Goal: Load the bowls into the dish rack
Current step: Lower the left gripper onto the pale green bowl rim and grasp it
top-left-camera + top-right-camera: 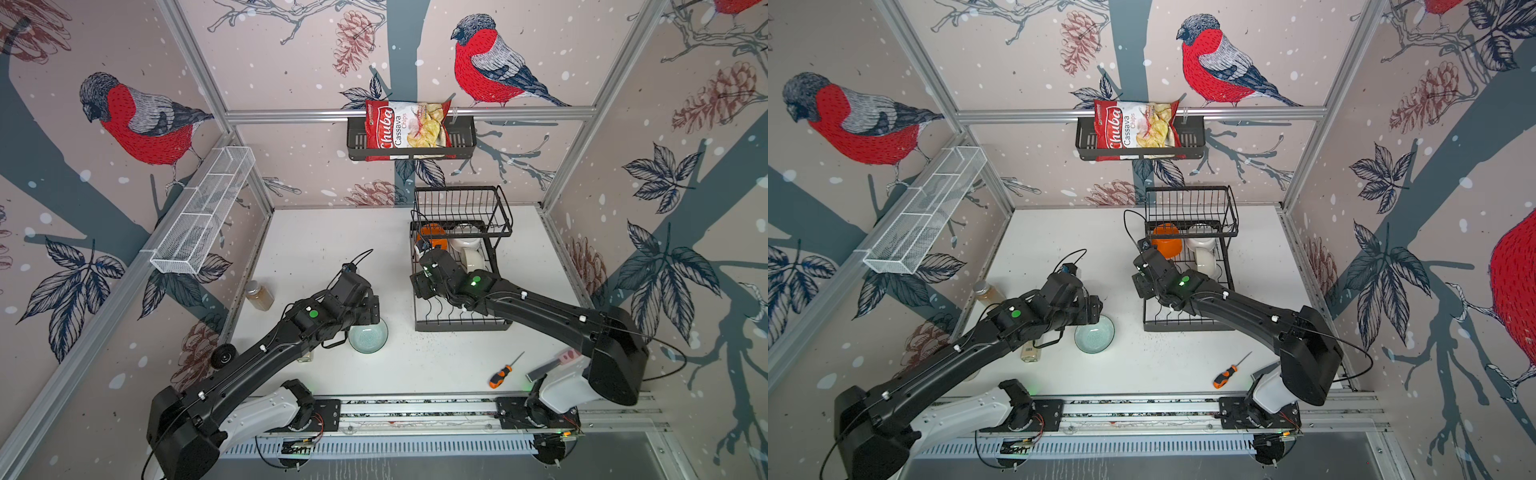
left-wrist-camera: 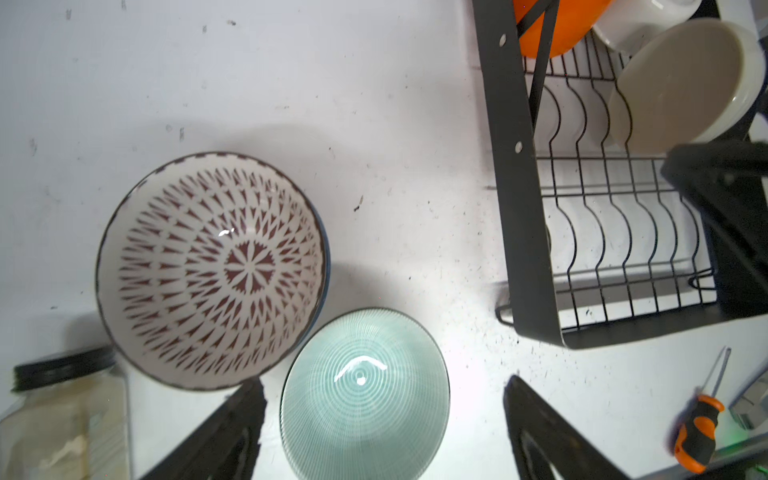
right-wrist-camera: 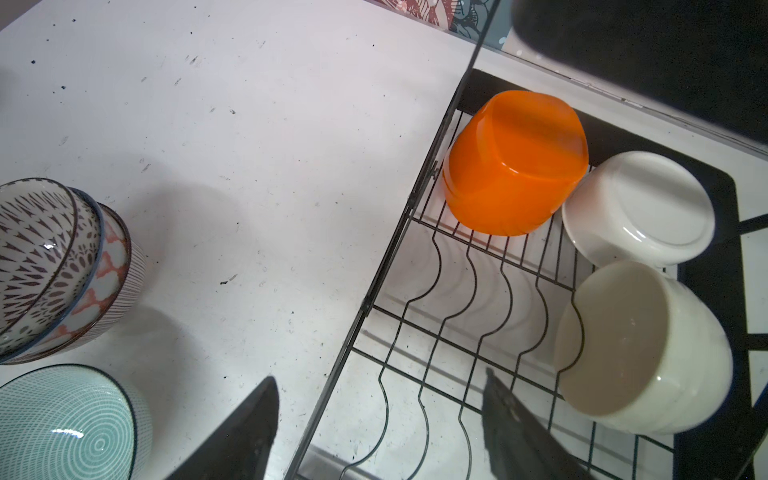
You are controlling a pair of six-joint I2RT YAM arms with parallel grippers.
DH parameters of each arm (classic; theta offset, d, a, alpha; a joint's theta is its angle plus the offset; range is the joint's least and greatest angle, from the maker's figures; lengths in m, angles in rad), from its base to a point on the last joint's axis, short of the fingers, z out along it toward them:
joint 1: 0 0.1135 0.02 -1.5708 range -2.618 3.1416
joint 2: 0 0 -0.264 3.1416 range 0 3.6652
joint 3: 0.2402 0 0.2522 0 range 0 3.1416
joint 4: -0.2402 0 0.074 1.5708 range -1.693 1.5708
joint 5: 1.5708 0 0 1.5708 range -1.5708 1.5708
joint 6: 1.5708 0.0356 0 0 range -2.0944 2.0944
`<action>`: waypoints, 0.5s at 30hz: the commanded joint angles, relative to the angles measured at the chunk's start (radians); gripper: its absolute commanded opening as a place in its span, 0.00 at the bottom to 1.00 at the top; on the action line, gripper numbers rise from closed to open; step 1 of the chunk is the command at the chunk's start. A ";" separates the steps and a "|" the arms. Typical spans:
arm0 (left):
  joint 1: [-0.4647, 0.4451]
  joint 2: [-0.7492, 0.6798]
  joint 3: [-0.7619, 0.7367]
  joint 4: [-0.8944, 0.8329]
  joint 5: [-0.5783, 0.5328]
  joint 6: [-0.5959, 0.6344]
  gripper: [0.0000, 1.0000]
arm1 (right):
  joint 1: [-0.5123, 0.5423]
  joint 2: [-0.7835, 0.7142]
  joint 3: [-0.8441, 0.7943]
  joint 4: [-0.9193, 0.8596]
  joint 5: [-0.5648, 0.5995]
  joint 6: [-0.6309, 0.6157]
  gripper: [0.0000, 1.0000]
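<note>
1. Already your dish rack (image 1: 461, 325) holds three bowls on its lower tier. An orange bowl (image 3: 515, 166) lies upside down at the back, with a white bowl (image 3: 640, 208) upside down just beside it. A cream bowl (image 3: 640, 345) rests on its side in the slots.
2. You have a stack of patterned bowls (image 3: 62, 270) left on the table (image 1: 316, 249), well apart from the rack. Three nested ones show, so I judge you are a little under halfway.
3. A green bowl (image 2: 365, 395) sits upright just beside that stack, not yet loaded.
4. Your left gripper (image 2: 384, 386) hangs over the green bowl with its jaws wide apart on either side, gripping nothing. That bowl looks like your next pick.
5. Your right gripper (image 3: 380, 376) hangs over the rack's side rail, jaws apart and empty.
</note>
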 commanded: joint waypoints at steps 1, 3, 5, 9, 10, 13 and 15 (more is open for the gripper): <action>-0.009 -0.012 0.015 -0.152 0.026 -0.055 0.89 | -0.002 0.006 0.005 0.009 -0.003 0.011 0.77; -0.014 -0.015 0.006 -0.192 0.039 -0.074 0.88 | -0.006 0.007 -0.002 0.022 -0.009 0.011 0.77; -0.023 -0.016 -0.013 -0.208 0.054 -0.094 0.88 | -0.011 0.008 -0.010 0.032 -0.011 0.010 0.77; -0.041 -0.019 -0.066 -0.197 0.085 -0.138 0.86 | -0.016 -0.004 -0.030 0.057 -0.010 0.009 0.77; -0.047 -0.020 -0.075 -0.191 0.089 -0.146 0.86 | -0.019 -0.010 -0.036 0.062 -0.010 0.009 0.77; -0.060 -0.020 -0.097 -0.183 0.080 -0.175 0.85 | -0.030 -0.029 -0.053 0.076 -0.016 0.012 0.77; -0.063 -0.019 -0.116 -0.174 0.073 -0.192 0.84 | -0.034 -0.039 -0.063 0.083 -0.023 0.014 0.77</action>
